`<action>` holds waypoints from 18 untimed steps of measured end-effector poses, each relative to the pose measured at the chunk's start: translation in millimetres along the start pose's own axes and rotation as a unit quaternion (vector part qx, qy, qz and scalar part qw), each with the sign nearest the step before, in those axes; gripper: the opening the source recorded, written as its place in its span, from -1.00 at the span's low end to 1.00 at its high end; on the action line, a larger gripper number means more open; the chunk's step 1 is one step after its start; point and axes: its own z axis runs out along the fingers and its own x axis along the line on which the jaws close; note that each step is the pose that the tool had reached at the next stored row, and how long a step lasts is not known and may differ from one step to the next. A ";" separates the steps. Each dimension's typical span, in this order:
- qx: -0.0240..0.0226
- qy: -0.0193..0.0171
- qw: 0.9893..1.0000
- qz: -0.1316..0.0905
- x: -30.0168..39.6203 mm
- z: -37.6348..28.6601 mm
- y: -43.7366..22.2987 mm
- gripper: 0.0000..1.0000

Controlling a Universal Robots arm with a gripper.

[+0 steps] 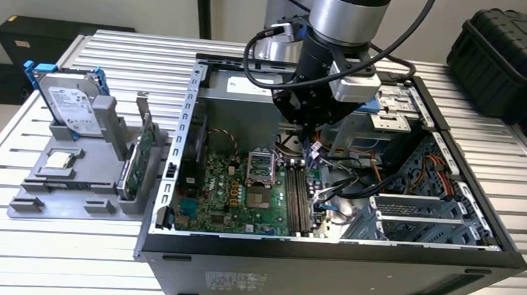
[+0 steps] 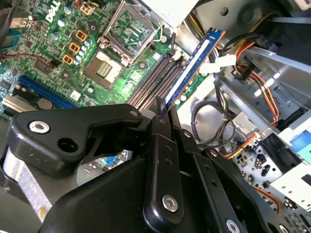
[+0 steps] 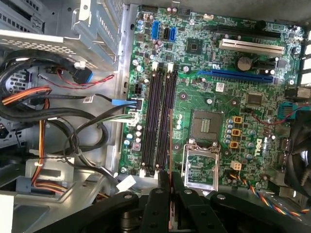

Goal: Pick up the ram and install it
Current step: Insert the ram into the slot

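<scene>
On the ribbed metal surface (image 1: 29,142) an open computer case (image 1: 330,256) lies on its side, and my arm (image 1: 343,16) reaches down into it over the green motherboard (image 1: 234,193). A grey fixture (image 1: 59,177) near the surface's edge on the exterior view's left carries a hard drive (image 1: 68,100), a green expansion card (image 1: 143,156) standing on edge and a small silver processor chip (image 1: 60,160). My tool (image 2: 164,114) is closed tight on the ram (image 2: 192,65), its black fingers (image 2: 160,109) pinching the middle of the stick, which in the second wrist view juts out over the dark memory slots (image 2: 158,73) beside the empty processor socket (image 2: 129,29). In the first wrist view the stick appears edge-on as a thin line (image 3: 170,141) running along the motherboard's paired memory slots (image 3: 160,121), just above them and not yet seated. Bundled cables (image 3: 43,111) fill the case bay beside the board.
</scene>
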 end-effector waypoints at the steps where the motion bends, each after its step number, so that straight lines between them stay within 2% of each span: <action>1: 0.000 0.000 1.000 0.006 0.0 0.6 0.4 -1.00; 7: 0.000 0.000 1.000 0.028 0.4 3.3 2.7 -1.00; 18: 0.001 -0.002 0.999 0.033 12.2 7.4 8.4 -1.00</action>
